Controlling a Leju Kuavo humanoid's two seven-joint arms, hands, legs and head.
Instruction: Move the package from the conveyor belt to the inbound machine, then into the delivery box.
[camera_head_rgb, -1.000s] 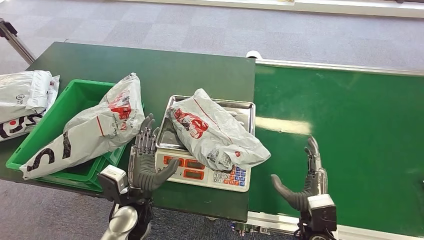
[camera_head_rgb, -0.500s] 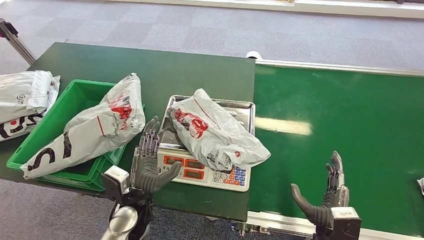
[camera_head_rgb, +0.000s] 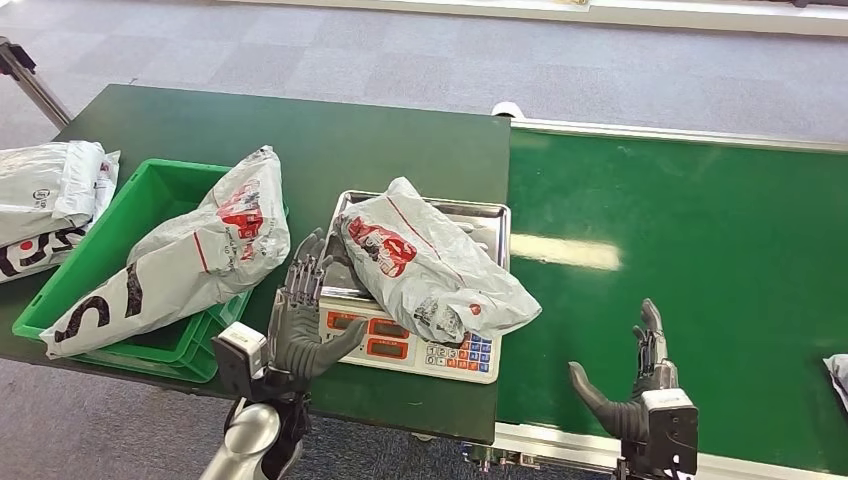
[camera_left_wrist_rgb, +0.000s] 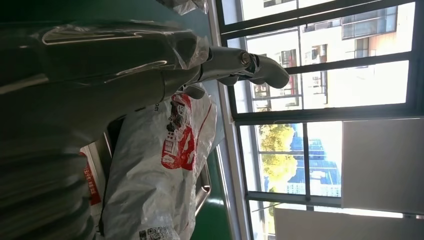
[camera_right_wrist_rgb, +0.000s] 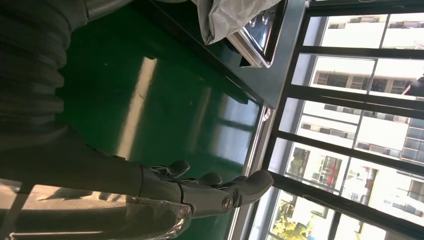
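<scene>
While left hand (camera_head_rgb: 300, 325) hovers spread, empty beside scale (camera_head_rgb: 405, 345), it should grip grey mailer bag (camera_head_rgb: 430, 265) mid-body, lift clear toward green crate (camera_head_rgb: 120, 250); right hand (camera_head_rgb: 635, 385) open-fingered, empty.

At frame centre a package (camera_head_rgb: 430, 262) lies on the scale (camera_head_rgb: 405, 345), a bin (camera_head_rgb: 120, 262) to its left, the conveyor belt (camera_head_rgb: 690, 260) filling the right.

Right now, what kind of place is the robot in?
Probably a parcel sorting station: a green conveyor belt, a weighing scale with a plastic mail package on it, and a green bin holding another.
</scene>
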